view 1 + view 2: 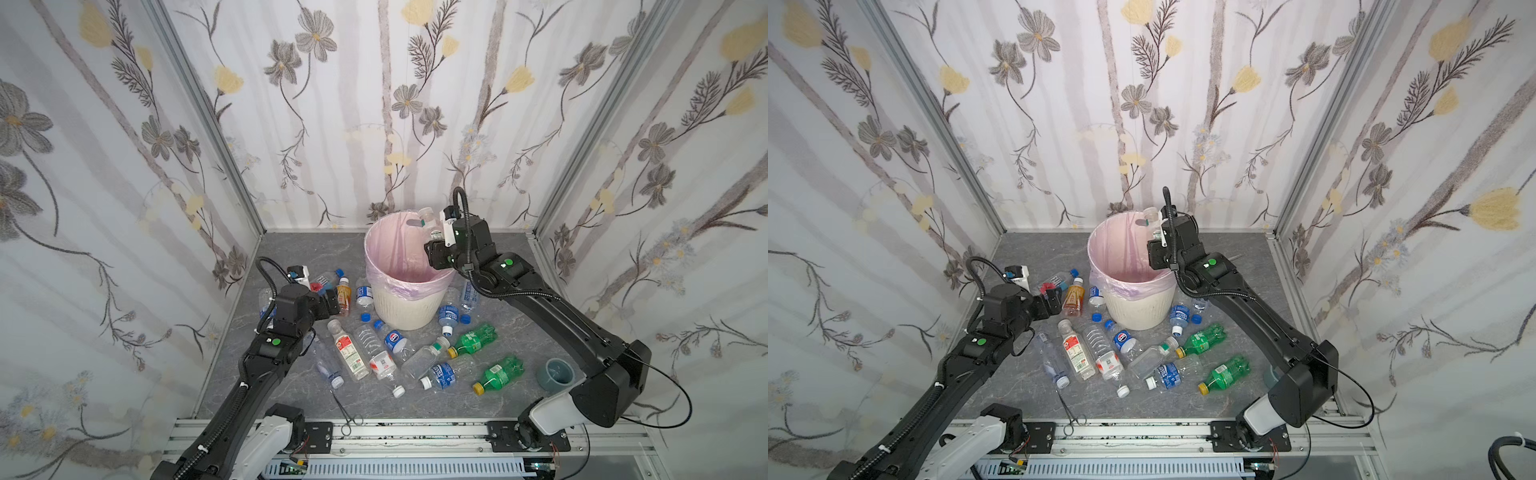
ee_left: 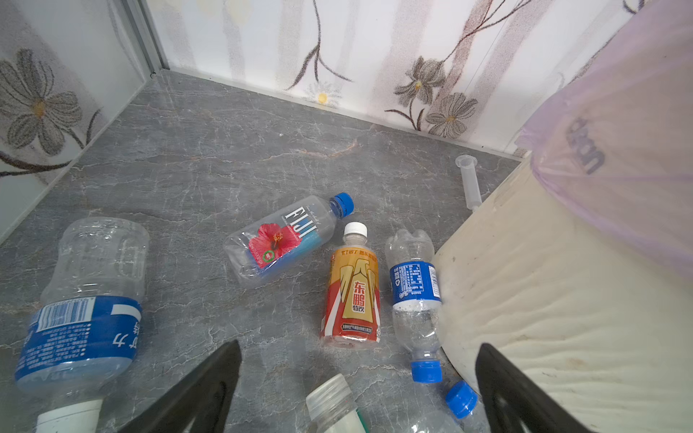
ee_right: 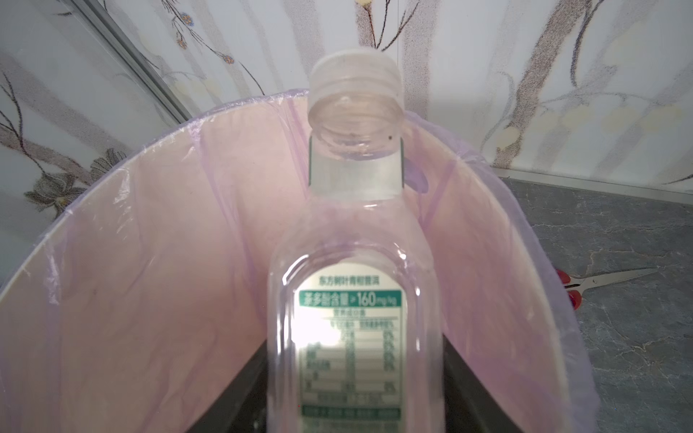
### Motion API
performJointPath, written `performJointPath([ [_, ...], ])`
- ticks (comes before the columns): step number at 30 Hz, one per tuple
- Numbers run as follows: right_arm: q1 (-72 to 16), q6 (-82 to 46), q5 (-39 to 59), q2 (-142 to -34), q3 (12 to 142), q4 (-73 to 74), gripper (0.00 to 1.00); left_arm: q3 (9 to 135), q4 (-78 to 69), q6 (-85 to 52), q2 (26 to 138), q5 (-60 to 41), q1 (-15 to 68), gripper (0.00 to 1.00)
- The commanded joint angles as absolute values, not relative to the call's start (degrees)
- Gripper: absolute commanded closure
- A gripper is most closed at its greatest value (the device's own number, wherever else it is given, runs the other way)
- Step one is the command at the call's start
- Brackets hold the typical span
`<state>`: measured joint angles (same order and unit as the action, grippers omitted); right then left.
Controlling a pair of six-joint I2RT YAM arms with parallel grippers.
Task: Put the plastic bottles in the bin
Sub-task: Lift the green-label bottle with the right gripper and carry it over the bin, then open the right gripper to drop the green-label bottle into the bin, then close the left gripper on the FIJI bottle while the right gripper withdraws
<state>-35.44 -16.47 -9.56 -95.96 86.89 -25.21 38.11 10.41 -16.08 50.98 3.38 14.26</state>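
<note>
The cream ribbed bin (image 1: pixel 407 307) (image 1: pixel 1138 307) with its pink liner stands at the back middle of the floor. Over its far right rim my right gripper (image 1: pixel 434 239) (image 3: pixel 354 360) is shut on a clear bottle (image 3: pixel 354 232) (image 1: pixel 427 218) with a green-and-white label, cap end up above the bin's opening. Many plastic bottles lie around the bin, among them two green ones (image 1: pixel 473 338) (image 1: pixel 498 374). My left gripper (image 1: pixel 332 301) (image 2: pixel 360 350) hangs open and empty, low at the bin's left. Just ahead of it lie an orange bottle (image 2: pixel 352 292), a Fiji bottle (image 2: pixel 285 236) and a blue-labelled one (image 2: pixel 414 285).
Red-handled scissors (image 3: pixel 600 281) lie on the floor behind the bin's right side. Thin forceps (image 1: pixel 347 409) rest near the front rail. A clear syringe (image 2: pixel 468 183) lies against the bin. A grey cup (image 1: pixel 555 374) sits at the front right. Papered walls close three sides.
</note>
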Motion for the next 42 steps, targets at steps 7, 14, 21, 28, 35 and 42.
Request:
performJointPath([
  [7,-35.76,-16.69,-10.07,-93.55,87.06,-25.23,0.33,37.88,8.77,-16.0,51.15,3.34,14.32,0.0],
  [14,-35.87,-15.55,-9.42,-91.87,87.1,-22.63,0.31,37.97,8.79,-15.91,51.84,3.34,14.28,0.0],
  [21,-36.21,-14.47,-8.69,-85.33,83.8,-17.78,0.28,39.04,8.78,-14.89,53.92,3.7,14.24,0.0],
  [28,-36.13,-12.19,-8.06,-73.09,71.82,-10.38,0.18,43.49,8.88,-9.05,61.34,3.41,13.89,0.0],
  [35,-35.88,-10.86,-10.51,-64.86,61.18,-9.58,0.15,49.47,10.67,-2.14,71.05,2.9,12.23,0.0],
  [42,-34.77,-11.1,-10.56,-57.9,50.76,-4.33,0.11,54.51,12.77,3.33,77.52,2.36,6.18,0.0],
])
